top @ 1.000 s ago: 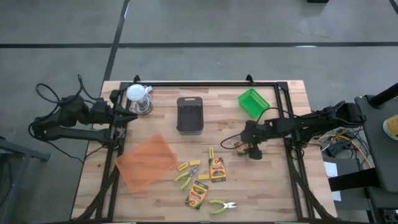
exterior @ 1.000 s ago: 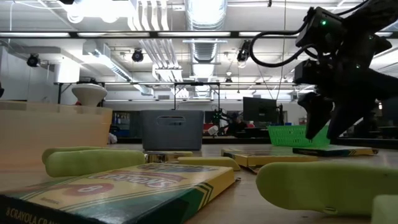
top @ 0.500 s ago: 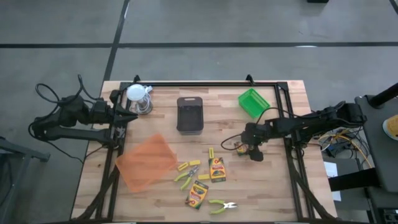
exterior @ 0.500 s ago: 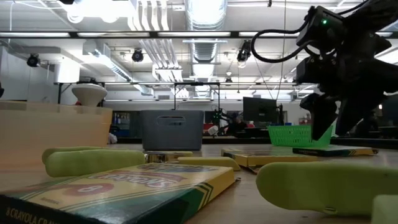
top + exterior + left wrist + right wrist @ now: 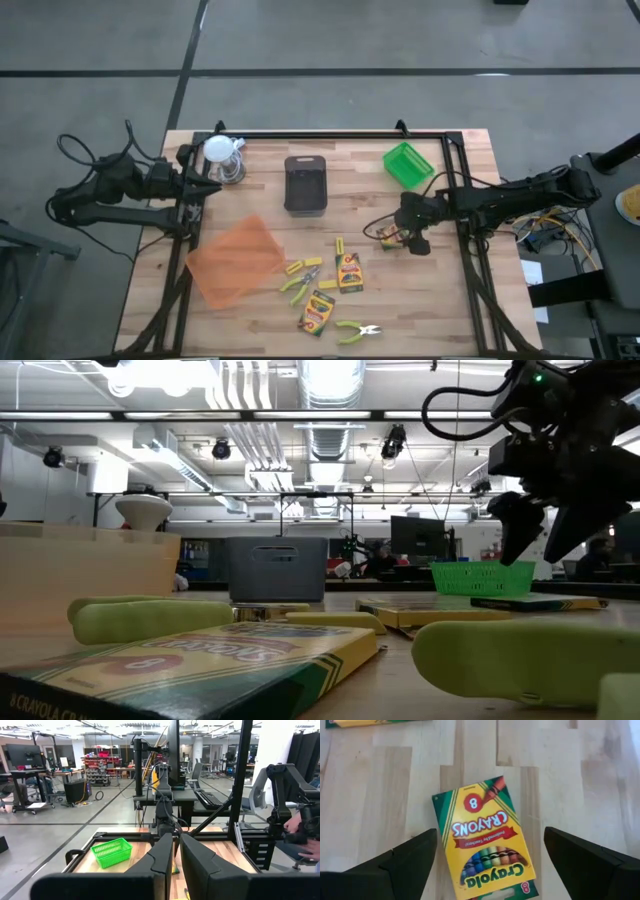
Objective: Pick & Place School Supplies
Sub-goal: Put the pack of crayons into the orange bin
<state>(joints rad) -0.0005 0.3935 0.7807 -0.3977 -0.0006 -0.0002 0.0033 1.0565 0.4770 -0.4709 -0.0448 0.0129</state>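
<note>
My right gripper point(image 5: 413, 238) hangs open above a yellow-green crayon box point(image 5: 482, 837) that lies flat on the wood; its fingers stand wide on either side, clear of it. In the low view the right gripper point(image 5: 540, 545) is raised above the box point(image 5: 535, 601). Two more crayon boxes point(image 5: 349, 272) point(image 5: 317, 312), lime-handled pliers point(image 5: 300, 283) point(image 5: 357, 329) and short yellow sticks point(image 5: 340, 245) point(image 5: 297, 267) lie near the table's near edge. My left gripper point(image 5: 208, 188) waits shut at the table's left edge.
An orange tray point(image 5: 235, 258) lies at the near left, a black tray point(image 5: 306, 183) at the far middle, and a green basket tray point(image 5: 408, 165) at the far right. A white-topped metal object point(image 5: 224, 158) stands at the far left corner. A black frame rail point(image 5: 470, 250) runs along the right side.
My right gripper has risen off the crayon box and drifted slightly toward the table's right edge. The box has stayed flat where it was.
</note>
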